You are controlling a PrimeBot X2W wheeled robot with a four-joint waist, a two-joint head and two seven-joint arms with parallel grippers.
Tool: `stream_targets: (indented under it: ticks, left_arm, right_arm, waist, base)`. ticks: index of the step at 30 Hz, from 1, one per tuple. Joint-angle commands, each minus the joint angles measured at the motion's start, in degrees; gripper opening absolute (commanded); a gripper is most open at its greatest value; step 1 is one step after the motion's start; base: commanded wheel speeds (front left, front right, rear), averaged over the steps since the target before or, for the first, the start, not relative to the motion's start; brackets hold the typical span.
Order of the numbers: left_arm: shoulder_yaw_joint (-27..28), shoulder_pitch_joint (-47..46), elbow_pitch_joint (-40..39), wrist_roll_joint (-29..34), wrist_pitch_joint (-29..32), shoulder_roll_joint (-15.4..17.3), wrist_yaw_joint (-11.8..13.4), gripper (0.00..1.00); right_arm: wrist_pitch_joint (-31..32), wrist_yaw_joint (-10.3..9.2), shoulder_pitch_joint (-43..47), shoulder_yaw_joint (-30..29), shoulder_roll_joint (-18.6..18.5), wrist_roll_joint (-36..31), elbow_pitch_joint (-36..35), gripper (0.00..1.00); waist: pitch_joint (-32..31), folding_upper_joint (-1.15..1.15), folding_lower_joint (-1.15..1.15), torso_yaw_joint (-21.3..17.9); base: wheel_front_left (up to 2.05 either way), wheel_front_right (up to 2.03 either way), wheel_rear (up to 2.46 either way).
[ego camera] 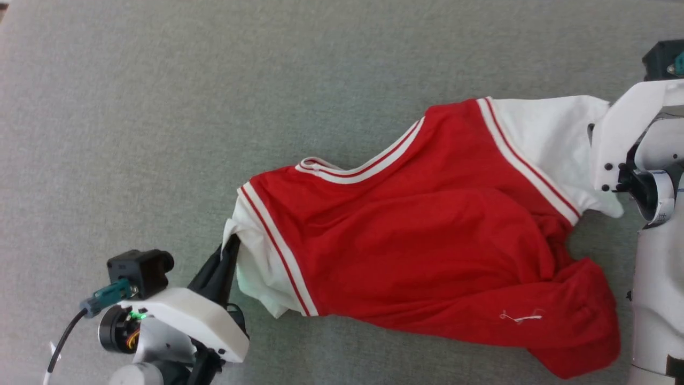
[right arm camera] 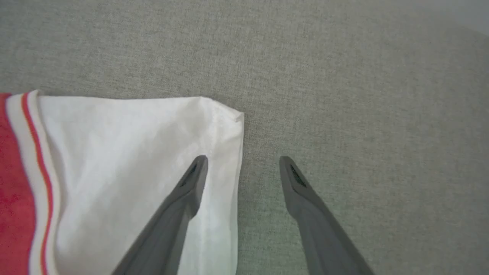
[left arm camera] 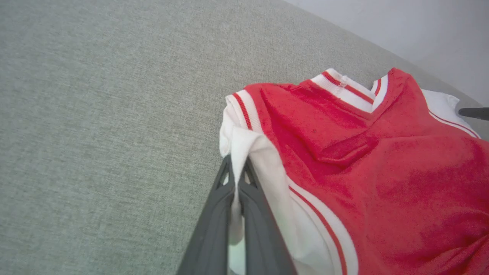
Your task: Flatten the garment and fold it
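Garment: the garment [ego camera: 427, 230] is lying plain red side up, slanting across the grey cloth surface [ego camera: 160, 107], with its lower part [ego camera: 577, 331] bunching in folds at the near right.
Step, as I judge it: flattening, by drawing the two sleeves apart.
Doing it well: the pull should be going outward and low, with even tension on both sleeves. The right side is needing a firm hold before any tug, and the crumpled lower part is needing spreading after.
Left gripper: the left gripper [left arm camera: 237, 170] is pinching the left white sleeve [left arm camera: 259, 152], fingers pressed together on the cloth.
Right gripper: the right gripper [right arm camera: 242, 162] is hanging spread at the right white sleeve [right arm camera: 133, 152]. One finger is lying over the sleeve's end, the other over bare surface, gripping nothing.
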Motion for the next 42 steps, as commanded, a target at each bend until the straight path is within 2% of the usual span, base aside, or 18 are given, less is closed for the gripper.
stream_targets:
  ticks: [1,6,8,9,15,26,33,36,42]
  left_arm:
    - [-0.2,-1.0,0.2,0.2,-0.5,-0.3,-0.4,0.0]
    - [-0.5,-2.0,0.9,0.1,-0.8,-0.3,-0.7,0.0]
    - [-0.5,-2.4,1.3,0.1,-0.9,-0.3,-0.8,0.0]
    - [-0.5,-2.6,1.4,0.1,-0.9,-0.3,-0.8,0.0]
    - [-0.2,-3.0,2.1,0.0,-1.4,-0.2,-0.5,0.0]
    - [2.8,-7.3,1.9,2.4,-3.6,1.9,1.4,0.0]
    - [1.7,-18.5,3.4,5.6,-1.5,5.0,0.4,0.0]
    - [0.5,-25.2,5.4,7.1,0.4,6.3,-0.6,0.0]
    - [-1.5,-38.2,12.3,8.5,2.8,6.7,-2.2,0.0]
  right_arm:
    - [-0.6,-0.05,-0.8,-0.2,0.0,-0.6,0.6,1.0]
    - [-0.4,-0.05,-1.2,-1.6,0.1,-0.8,2.7,1.0]
    - [0.1,-0.05,-1.5,-2.1,0.1,-0.4,3.4,0.25]
    - [0.2,-0.05,-1.7,-2.4,0.2,-0.3,3.6,0.0]
    - [-1.5,-0.05,-2.4,-1.6,0.2,0.4,3.3,0.0]
    - [-14.3,-0.05,-2.4,2.0,0.2,10.8,1.1,0.0]
    - [-21.4,-0.05,-4.4,4.1,0.2,16.8,1.5,0.0]
    - [-23.9,-0.05,-6.5,4.6,0.2,17.5,2.6,0.0]
    - [-25.8,-0.05,-12.5,8.1,0.2,16.7,6.5,0.0]
  waist:
    - [2.1,0.0,-0.01,1.8]
    - [3.5,0.0,-0.01,2.3]
    - [3.7,0.0,-0.01,2.4]
    - [3.7,0.0,-0.01,2.4]
    - [1.6,0.0,-0.01,1.3]
    - [-7.7,0.0,-0.01,-3.1]
    - [-13.8,0.0,-0.01,-6.6]
    - [-16.0,0.0,-0.01,-7.8]
    - [-19.3,0.0,-0.01,-10.3]
  base:
    - [0.0,0.0,0.0]
    - [0.0,0.0,0.0]
    - [0.0,0.0,0.0]
    - [0.0,0.0,0.0]
    - [0.0,0.0,0.0]
    - [0.0,0.0,0.0]
    - [0.0,0.0,0.0]
    - [0.0,0.0,0.0]
    - [0.0,0.0,0.0]
